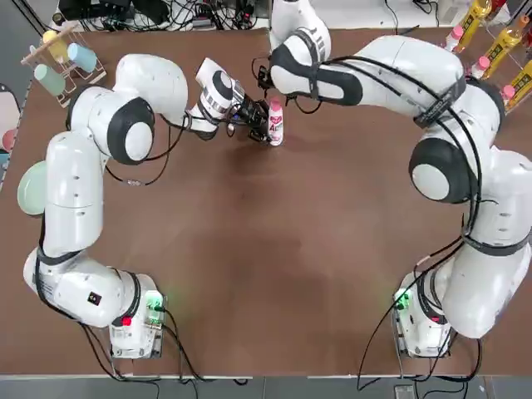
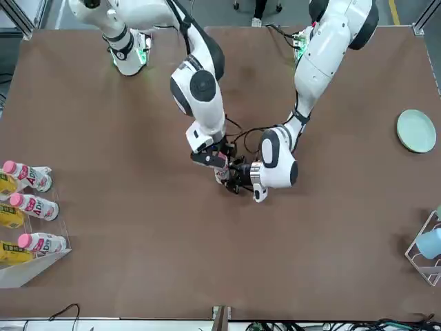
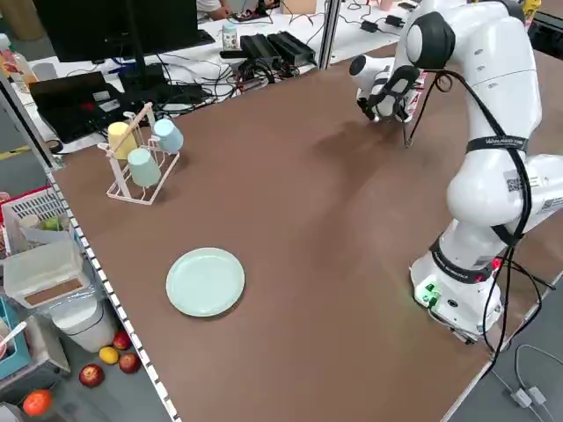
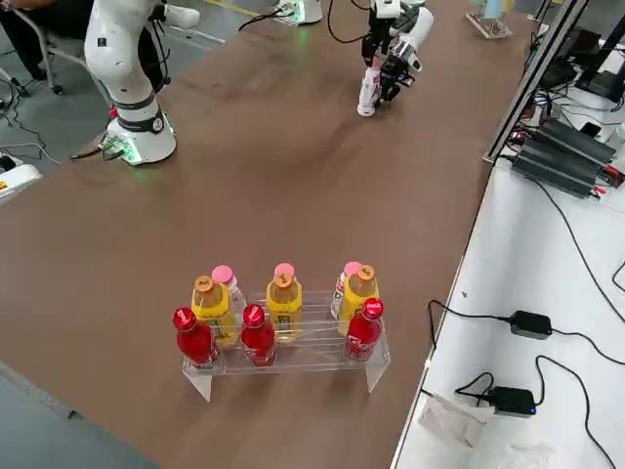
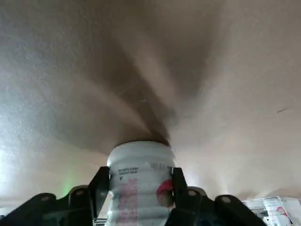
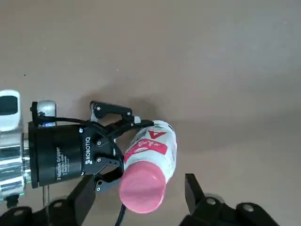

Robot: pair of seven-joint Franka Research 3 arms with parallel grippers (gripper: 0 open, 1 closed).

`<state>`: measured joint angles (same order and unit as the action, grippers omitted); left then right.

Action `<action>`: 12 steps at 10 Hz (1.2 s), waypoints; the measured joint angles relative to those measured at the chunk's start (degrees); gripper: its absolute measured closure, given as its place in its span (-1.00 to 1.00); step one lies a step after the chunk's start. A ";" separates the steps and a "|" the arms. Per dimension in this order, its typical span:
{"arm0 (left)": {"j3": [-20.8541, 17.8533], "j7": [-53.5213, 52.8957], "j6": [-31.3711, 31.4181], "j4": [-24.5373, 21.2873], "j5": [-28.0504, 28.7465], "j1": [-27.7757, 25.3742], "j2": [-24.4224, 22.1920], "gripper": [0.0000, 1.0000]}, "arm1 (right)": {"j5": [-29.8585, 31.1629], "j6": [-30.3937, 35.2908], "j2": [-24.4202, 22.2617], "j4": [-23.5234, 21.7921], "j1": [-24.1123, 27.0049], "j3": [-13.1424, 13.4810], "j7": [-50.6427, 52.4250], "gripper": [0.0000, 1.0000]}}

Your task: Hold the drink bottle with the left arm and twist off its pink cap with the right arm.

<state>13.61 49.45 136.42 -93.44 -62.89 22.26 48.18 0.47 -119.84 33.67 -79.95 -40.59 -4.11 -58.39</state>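
1. Left gripper point(image 5: 141, 193): clamped on the drink bottle point(image 5: 140, 176), away from the table's edges.
2. Right gripper point(image 6: 141, 200): fingers apart around the pink cap point(image 6: 142, 187), apparently without gripping it.
3. Probable failure: an off-centre closure could slip or tilt the bottle; a weak left hold could let it spin.
4. Obscured: in the front view, grippers cover most of the bottle.

Beside the brown table point(image 3: 308, 264), a white desk point(image 4: 527, 322) holds a black monitor point(image 3: 123, 31); grey floor point(image 3: 545, 352) surrounds the table.
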 joint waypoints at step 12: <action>-0.05 0.04 -1.58 -0.22 0.00 -0.03 0.01 -0.19 | 0.78 1.45 0.00 0.61 -0.91 0.01 -0.25 -0.25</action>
<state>13.56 49.49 134.84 -93.65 -62.89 22.23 48.19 1.25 -118.38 33.67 -79.35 -41.50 -4.09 -58.65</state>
